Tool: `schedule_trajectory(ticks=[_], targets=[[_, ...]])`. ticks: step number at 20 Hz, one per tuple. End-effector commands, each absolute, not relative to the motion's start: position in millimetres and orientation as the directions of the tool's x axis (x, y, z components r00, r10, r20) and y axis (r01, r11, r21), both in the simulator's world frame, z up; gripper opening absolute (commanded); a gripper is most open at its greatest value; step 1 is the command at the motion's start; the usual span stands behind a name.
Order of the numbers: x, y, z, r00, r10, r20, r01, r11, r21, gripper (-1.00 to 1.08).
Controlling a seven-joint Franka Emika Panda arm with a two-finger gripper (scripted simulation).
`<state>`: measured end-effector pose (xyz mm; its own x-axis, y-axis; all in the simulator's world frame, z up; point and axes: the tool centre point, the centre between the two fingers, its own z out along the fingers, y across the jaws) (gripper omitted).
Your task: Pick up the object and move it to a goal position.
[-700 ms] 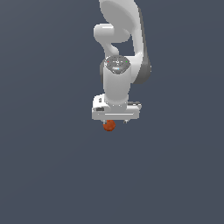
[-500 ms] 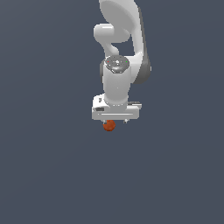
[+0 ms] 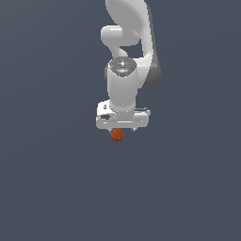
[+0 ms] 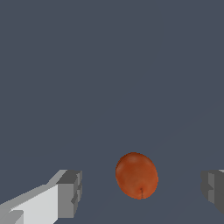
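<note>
A white Franka arm [image 3: 123, 70] is seen from above in the exterior view, its wrist turned downward over a plain dark grey-blue floor [image 3: 52, 179]. The gripper [image 4: 141, 189] is held spread wide, with clear gaps left on both sides of the ball; nothing is clamped. In the wrist view the grey pads [image 4: 70, 193] are shown well apart, and the reddish-orange ball [image 4: 136, 175] is placed between them, touching neither. A faint dark seam line is visible on the ball's lower part. In the exterior view the ball [image 3: 117, 135] is seen just beneath the gripper's body [image 3: 122, 118], practically whole in view. Whether the ball is resting on the floor cannot be told with certainty.
</note>
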<state>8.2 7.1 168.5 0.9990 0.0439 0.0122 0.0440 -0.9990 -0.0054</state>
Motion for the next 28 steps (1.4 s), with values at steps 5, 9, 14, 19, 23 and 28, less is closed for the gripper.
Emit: schedule_trajectory(ticks=[5, 9, 14, 19, 23, 28], targets=[[7.0, 7.3, 166.6, 1.000, 0.023, 0.011, 0.023, -1.000, -0.006, 1.00], [4.9, 6.6, 163.4, 1.000, -0.022, 0.010, -0.022, -1.000, -0.007, 1.00], [0.6, 5.5, 157.3, 0.994, -0.109, 0.008, -0.109, -0.994, -0.009, 1.00], [-5.5, 3.6, 148.8, 0.973, -0.230, 0.004, -0.230, -0.973, -0.010, 1.00], [-11.3, 1.6, 141.2, 0.941, -0.340, 0.001, -0.340, -0.940, -0.011, 1.00], [-18.8, -1.3, 131.9, 0.882, -0.472, -0.002, -0.472, -0.882, -0.010, 1.00]])
